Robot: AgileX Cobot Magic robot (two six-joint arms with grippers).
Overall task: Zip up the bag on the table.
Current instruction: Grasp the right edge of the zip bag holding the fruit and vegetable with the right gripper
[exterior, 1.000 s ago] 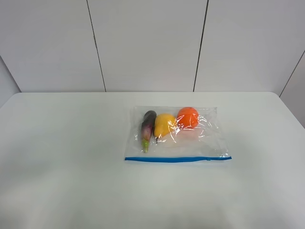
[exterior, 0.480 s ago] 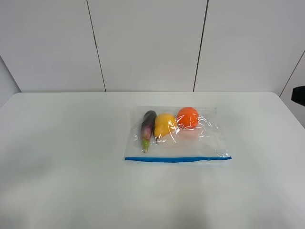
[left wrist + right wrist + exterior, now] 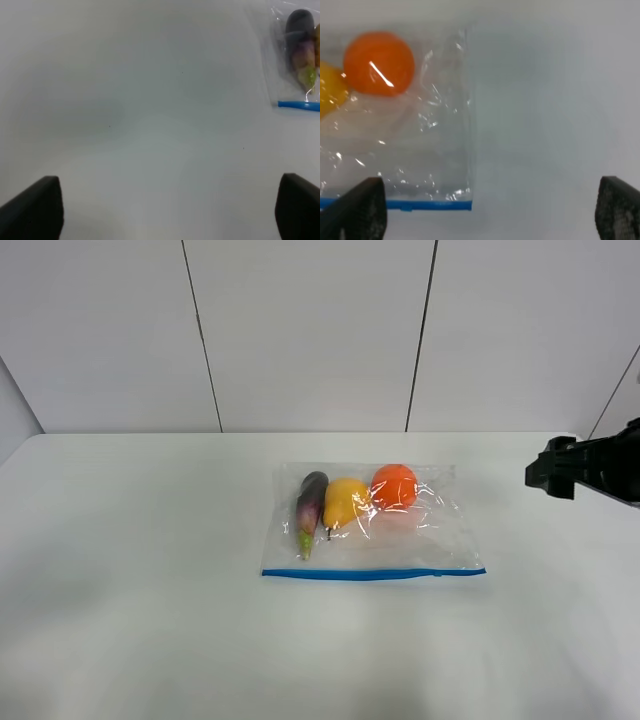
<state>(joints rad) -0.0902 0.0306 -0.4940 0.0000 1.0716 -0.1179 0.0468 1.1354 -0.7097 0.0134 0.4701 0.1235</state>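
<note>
The bag [image 3: 370,525] lies flat in the middle of the table [image 3: 130,590]. The right gripper [image 3: 548,468] hangs near its right side, not touching, jaws wide apart. The left gripper [image 3: 165,210] is spread wide too, well apart from the bag

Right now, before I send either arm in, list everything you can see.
table: one, white, fills the foreground
wall: pale panels, behind the table
bag: one, clear, flat on the table, right of the middle
zip strip: one, blue, along the bag's near edge
eggplant: one, purple, in the bag, leftmost
yellow fruit: one, in the bag, middle
orange: one, in the bag, rightmost
right arm: black, at the table's right edge, apart from the bag
right fingers: two, black, open, holding nothing
left fingers: two, black, open, over bare table left of the bag
</note>
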